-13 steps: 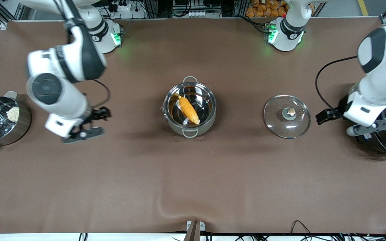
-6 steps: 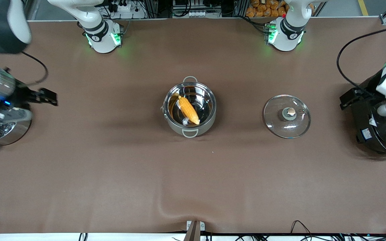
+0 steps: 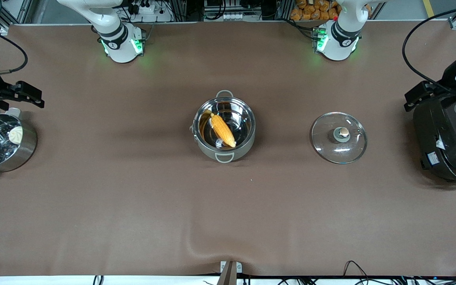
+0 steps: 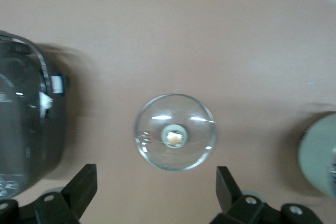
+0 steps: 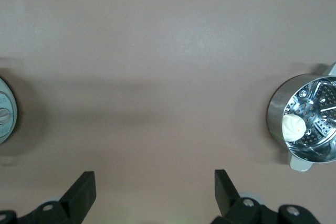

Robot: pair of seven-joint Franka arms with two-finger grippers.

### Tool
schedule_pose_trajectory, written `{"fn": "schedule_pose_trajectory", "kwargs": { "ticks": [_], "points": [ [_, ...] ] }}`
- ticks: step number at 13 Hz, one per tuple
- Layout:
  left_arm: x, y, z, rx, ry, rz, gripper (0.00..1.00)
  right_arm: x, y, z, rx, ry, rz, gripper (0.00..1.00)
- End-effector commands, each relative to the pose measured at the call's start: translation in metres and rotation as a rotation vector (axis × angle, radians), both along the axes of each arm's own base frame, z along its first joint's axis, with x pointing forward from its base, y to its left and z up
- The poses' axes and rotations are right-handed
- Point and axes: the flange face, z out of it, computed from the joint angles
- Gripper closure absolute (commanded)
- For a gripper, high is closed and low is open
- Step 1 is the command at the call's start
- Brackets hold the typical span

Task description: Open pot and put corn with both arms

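Note:
The steel pot [image 3: 203, 149] stands open at the table's middle, and the yellow corn [image 3: 223, 130] lies inside it. Its glass lid [image 3: 339, 137] lies flat on the table beside it, toward the left arm's end; it also shows in the left wrist view [image 4: 175, 139]. My left gripper [image 3: 418, 94] is open and empty, up over the edge of the black rice cooker [image 3: 445, 142]; its own view shows it wide open [image 4: 155, 177]. My right gripper [image 3: 25, 95] is open and empty over the table by the steamer pot [image 3: 26, 152], and is wide open in its view [image 5: 153, 179].
The steamer pot with a bun [image 5: 307, 124] stands at the right arm's end. The rice cooker [image 4: 23, 129] stands at the left arm's end. Brown cloth covers the table, with a wrinkle near the front edge [image 3: 212, 247].
Both arms have pulled back from the middle to their own ends of the table and risen. The pot, corn and lid have not moved.

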Motion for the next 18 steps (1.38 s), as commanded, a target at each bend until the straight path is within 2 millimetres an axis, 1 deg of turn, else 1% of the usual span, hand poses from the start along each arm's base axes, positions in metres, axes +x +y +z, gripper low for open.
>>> {"fn": "schedule_pose_trajectory", "kwargs": {
  "ticks": [1,3,4,6,9,10,14,15,18],
  "points": [
    [-0.015,-0.007,0.017,-0.027,0.003,-0.029,0.00,-0.005,-0.005,0.009,0.019,-0.013,-0.023,0.00],
    [-0.023,-0.005,0.017,-0.013,0.036,-0.034,0.00,-0.006,-0.005,0.008,0.045,-0.004,-0.030,0.00],
    [-0.024,-0.003,0.018,-0.011,0.041,-0.029,0.00,-0.006,-0.009,0.008,0.061,-0.005,-0.039,0.00],
    [-0.031,0.000,0.019,-0.004,0.056,-0.035,0.00,-0.004,-0.008,0.007,0.063,-0.009,-0.038,0.00],
    [-0.041,0.005,0.002,0.022,0.075,-0.029,0.00,-0.005,-0.009,0.007,0.063,-0.011,-0.038,0.00],
    [-0.040,0.006,0.000,0.042,0.065,-0.030,0.00,-0.005,-0.008,0.008,0.063,-0.012,-0.036,0.00],
    [-0.027,0.008,0.000,0.047,0.006,-0.043,0.00,-0.005,-0.007,0.008,0.063,-0.015,-0.035,0.00],
    [-0.022,0.010,-0.005,0.051,0.015,-0.051,0.00,-0.005,-0.007,0.008,0.063,-0.014,-0.035,0.00],
    [-0.015,0.010,0.000,0.047,0.005,-0.050,0.00,-0.005,-0.007,0.008,0.063,-0.015,-0.035,0.00]
  ]
}}
